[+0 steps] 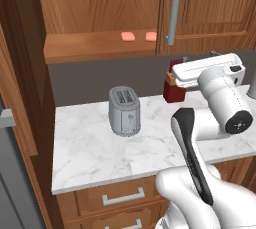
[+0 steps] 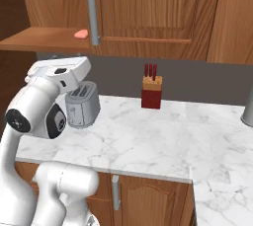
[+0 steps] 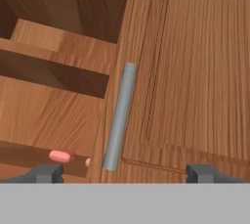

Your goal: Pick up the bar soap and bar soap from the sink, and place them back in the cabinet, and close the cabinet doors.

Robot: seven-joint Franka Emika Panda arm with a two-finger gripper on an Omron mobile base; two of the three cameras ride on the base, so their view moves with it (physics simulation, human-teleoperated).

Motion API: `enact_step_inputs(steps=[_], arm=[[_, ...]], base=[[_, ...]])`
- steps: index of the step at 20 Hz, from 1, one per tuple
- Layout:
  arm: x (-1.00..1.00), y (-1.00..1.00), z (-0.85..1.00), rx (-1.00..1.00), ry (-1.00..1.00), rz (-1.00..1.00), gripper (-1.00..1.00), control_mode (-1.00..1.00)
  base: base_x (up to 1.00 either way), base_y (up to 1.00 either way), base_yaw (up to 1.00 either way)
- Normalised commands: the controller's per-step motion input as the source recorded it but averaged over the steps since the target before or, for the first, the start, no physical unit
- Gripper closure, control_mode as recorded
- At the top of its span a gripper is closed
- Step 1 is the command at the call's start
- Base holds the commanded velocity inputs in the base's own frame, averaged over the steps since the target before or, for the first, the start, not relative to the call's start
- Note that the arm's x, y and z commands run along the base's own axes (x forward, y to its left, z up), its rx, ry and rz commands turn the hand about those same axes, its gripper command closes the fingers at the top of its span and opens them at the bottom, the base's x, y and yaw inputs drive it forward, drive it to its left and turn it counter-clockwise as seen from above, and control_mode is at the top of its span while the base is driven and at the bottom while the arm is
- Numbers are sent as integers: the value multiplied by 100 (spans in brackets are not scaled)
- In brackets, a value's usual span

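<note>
Two salmon-pink bar soaps (image 1: 128,36) (image 1: 150,36) lie side by side on the plank shelf of the cabinet (image 1: 95,48). One bar soap (image 2: 81,33) shows beside the door handle in the right base view. The right cabinet door (image 1: 215,3) is shut, with its long grey handle (image 1: 173,13) next to the soaps. The left cabinet door (image 1: 17,58) stands swung open at the far left. My gripper (image 3: 125,173) is open and holds nothing; it faces the handle (image 3: 118,115), with a soap (image 3: 61,156) low on the left. The sink is out of view.
A grey toaster (image 1: 123,110) stands on the white marble counter (image 1: 85,148), under the open cabinet. A red knife block (image 2: 151,92) sits against the back wall. Wooden drawers (image 1: 122,195) run below the counter front. A grey object (image 2: 247,109) stands at the far right.
</note>
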Motion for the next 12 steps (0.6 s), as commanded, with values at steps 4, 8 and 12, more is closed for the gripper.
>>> enact_step_inputs(steps=[4,8,12], arm=[[-30,1,0,0,0,0,-100,-100],[-24,2,0,0,0,0,-100,-100],[-21,1,0,0,0,0,-100,-100]], base=[[0,0,0],[0,0,0],[0,0,0]])
